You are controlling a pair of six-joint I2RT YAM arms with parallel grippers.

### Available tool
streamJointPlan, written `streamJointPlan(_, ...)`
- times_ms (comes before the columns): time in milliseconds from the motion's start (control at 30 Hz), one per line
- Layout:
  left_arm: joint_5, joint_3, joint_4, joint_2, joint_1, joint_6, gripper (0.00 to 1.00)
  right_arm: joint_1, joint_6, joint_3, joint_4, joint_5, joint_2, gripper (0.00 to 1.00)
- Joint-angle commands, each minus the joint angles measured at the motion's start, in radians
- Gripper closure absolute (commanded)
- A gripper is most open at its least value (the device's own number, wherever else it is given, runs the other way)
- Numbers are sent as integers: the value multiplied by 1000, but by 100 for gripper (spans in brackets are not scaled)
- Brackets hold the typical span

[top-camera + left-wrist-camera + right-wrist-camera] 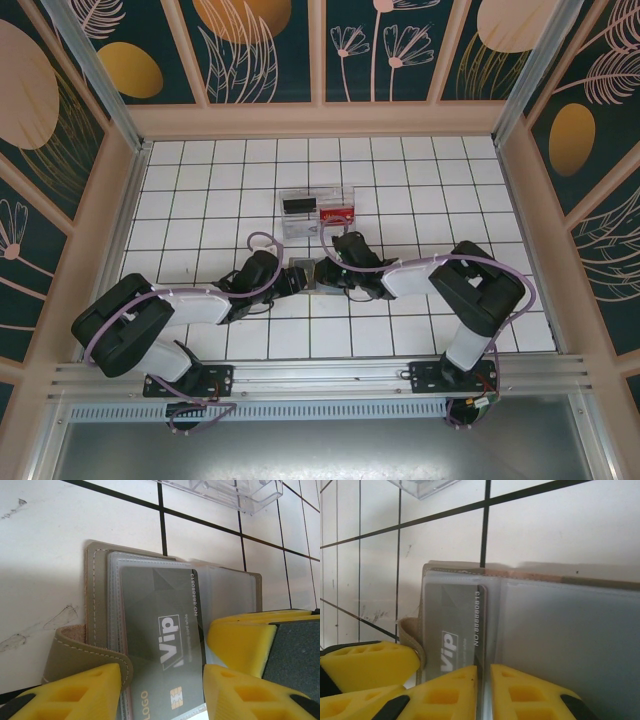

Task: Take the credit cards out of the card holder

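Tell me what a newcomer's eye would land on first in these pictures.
The open card holder lies mid-table, a clear tray just beyond it. Up close, a grey VIP card sits in a clear sleeve of the holder. The right hand is poised over the card's edge, while the left hand straddles the holder, its yellow fingers apart.

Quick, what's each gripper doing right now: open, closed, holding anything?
Left gripper: open, set down on the card holder, one finger either side of the credit card.
Right gripper: slightly open at the credit card's edge.
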Motion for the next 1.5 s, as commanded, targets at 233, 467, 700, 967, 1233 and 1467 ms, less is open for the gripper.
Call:
streamJointPlan(233,12,1,-14,13,0,-3,52,3,9,37,20,-34,35,84)
streamJointPlan(467,12,1,-18,8,0,-1,52,9,0,48,-30,14,35,84)
streamJointPlan(700,12,2,-19,7,0,0,52,14,11,60,-59,37,54,82)
streamJointPlan(967,10,2,-25,7,0,2,52,24,12,70,-99,88,45,82)
streamJointPlan(1233,13,12,-28,16,0,6,52,34,3,76,-53,10,68,87)
streamJointPlan(1467,8,13,-42,6,0,8,52,36,6,64,-47,21,51,100)
